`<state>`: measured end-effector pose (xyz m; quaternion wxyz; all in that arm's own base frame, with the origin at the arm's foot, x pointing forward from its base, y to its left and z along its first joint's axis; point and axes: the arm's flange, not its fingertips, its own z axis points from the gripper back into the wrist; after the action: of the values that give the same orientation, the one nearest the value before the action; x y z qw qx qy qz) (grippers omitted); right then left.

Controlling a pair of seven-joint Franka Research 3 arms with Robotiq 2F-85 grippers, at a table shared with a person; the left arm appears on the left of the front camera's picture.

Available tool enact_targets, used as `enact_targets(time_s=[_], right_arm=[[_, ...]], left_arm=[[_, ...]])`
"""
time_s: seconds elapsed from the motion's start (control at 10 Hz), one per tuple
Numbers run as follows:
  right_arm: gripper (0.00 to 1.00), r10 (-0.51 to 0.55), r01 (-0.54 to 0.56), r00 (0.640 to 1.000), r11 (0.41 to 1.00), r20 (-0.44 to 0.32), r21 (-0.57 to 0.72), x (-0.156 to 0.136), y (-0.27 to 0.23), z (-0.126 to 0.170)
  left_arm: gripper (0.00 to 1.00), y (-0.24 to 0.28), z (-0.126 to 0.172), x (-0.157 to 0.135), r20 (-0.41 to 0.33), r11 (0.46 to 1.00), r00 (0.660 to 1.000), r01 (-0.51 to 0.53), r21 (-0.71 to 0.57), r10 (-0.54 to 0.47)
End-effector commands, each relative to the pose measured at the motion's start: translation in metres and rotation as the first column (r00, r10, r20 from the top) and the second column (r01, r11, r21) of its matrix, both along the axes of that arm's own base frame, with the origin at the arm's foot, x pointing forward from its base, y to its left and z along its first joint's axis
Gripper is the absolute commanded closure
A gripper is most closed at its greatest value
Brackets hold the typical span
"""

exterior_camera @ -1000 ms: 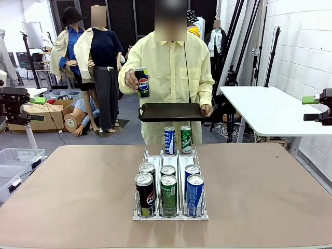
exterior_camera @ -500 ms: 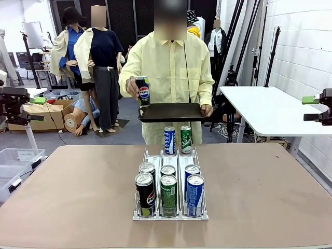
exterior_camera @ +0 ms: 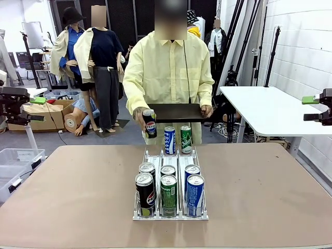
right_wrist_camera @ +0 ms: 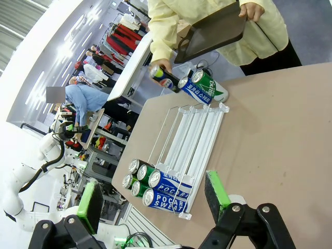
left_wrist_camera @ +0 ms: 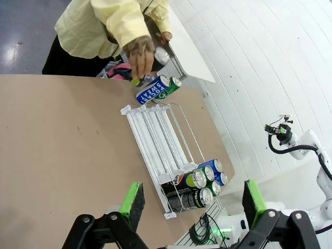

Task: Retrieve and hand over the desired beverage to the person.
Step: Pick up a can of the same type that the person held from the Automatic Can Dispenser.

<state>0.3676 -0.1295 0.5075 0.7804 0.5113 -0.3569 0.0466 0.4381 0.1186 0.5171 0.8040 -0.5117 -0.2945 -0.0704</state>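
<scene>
The person in the loose pale-yellow button shirt [exterior_camera: 168,72] stands at the far side of the brown table [exterior_camera: 78,187], one hand [exterior_camera: 141,116] wrapped around a black-and-blue Pepsi can [exterior_camera: 150,126] held nearly upright just over the far end of the clear plastic three-lane can rack [exterior_camera: 178,158], just beside the blue-and-white Pocari Sweat can [exterior_camera: 169,140] and the green Chilsung can [exterior_camera: 185,139] standing there; the other hand [exterior_camera: 206,110] holds a flat black tray [exterior_camera: 176,111] at waist height. Six more cans [exterior_camera: 168,189] crowd the rack's near end in two rows; the left gripper [left_wrist_camera: 193,203] and the right gripper [right_wrist_camera: 153,199] both hang well apart from the rack, green-padded jaws spread wide with nothing between them.
</scene>
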Motion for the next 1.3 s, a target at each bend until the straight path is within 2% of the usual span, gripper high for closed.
enact_targets(time_s=[0.0, 1.2], right_arm=[[0.0, 0.003, -0.003, 1.0, 1.0, 0.003, 0.012, 0.0017, 0.0001, 0.0007], [0.0, 0.003, -0.003, 1.0, 1.0, 0.003, 0.012, 0.0017, 0.0001, 0.0007]], left_arm=[[0.0, 0.0003, 0.0015, -0.0004, 0.001, 1.0, 1.0, -0.006, -0.009, 0.006], [0.0, 0.0003, 0.0015, -0.0004, 0.001, 1.0, 1.0, -0.006, -0.009, 0.006]])
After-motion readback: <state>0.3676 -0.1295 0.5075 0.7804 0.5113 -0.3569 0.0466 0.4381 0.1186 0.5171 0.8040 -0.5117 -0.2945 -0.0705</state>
